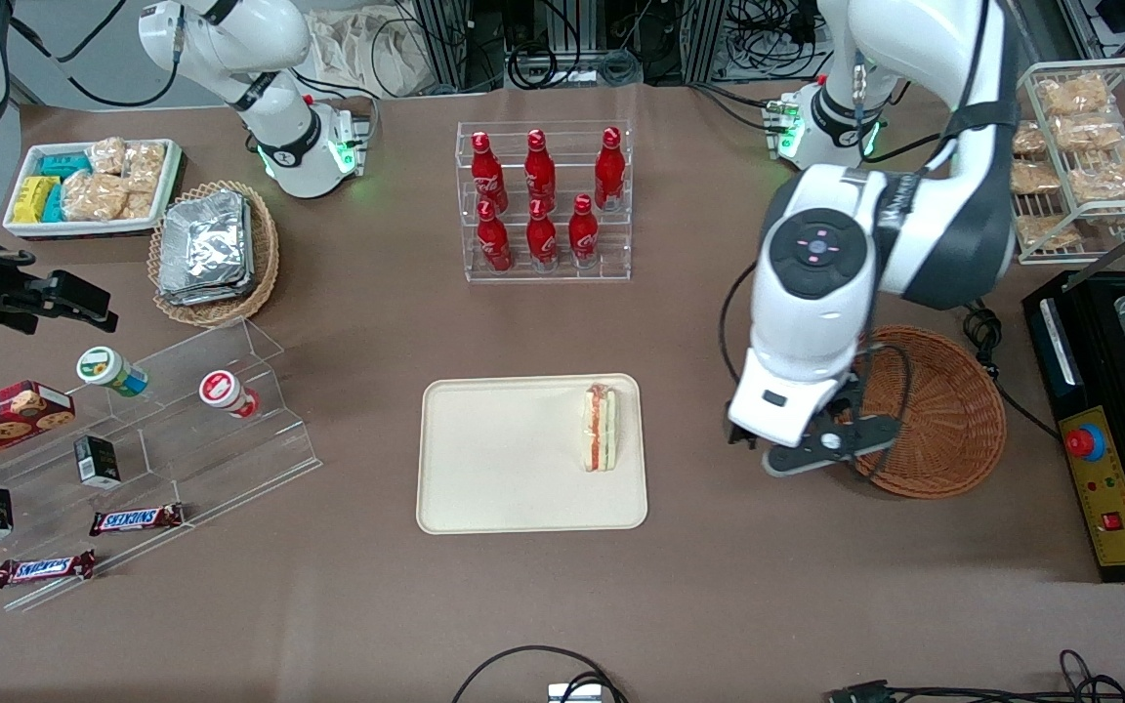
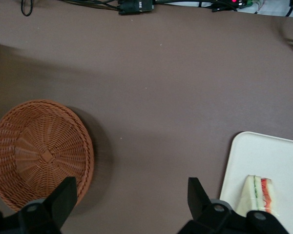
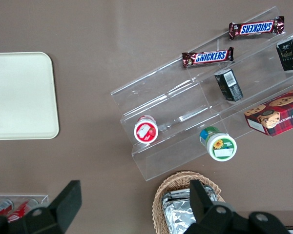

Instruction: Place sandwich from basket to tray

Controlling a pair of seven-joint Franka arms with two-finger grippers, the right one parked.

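Note:
The sandwich (image 1: 600, 427), a pale wedge with red and green filling, lies on the cream tray (image 1: 504, 459), at the tray's end toward the working arm. The round reddish-brown basket (image 1: 934, 415) holds nothing. My left gripper (image 1: 821, 444) hangs above the bare table between tray and basket, open and empty. In the left wrist view the gripper (image 2: 131, 185) has its fingers wide apart over the table, with the basket (image 2: 39, 151) beside one finger and the tray (image 2: 278, 156) with the sandwich (image 2: 259, 195) beside the other. The tray's bare end shows in the right wrist view (image 3: 19, 97).
A clear rack of red bottles (image 1: 543, 200) stands farther from the front camera than the tray. A black appliance (image 1: 1109, 420) and a wire rack of snacks (image 1: 1090, 146) stand at the working arm's end. A clear stepped shelf (image 1: 182, 420) and a tan basket of foil packs (image 1: 216, 249) stand toward the parked arm's end.

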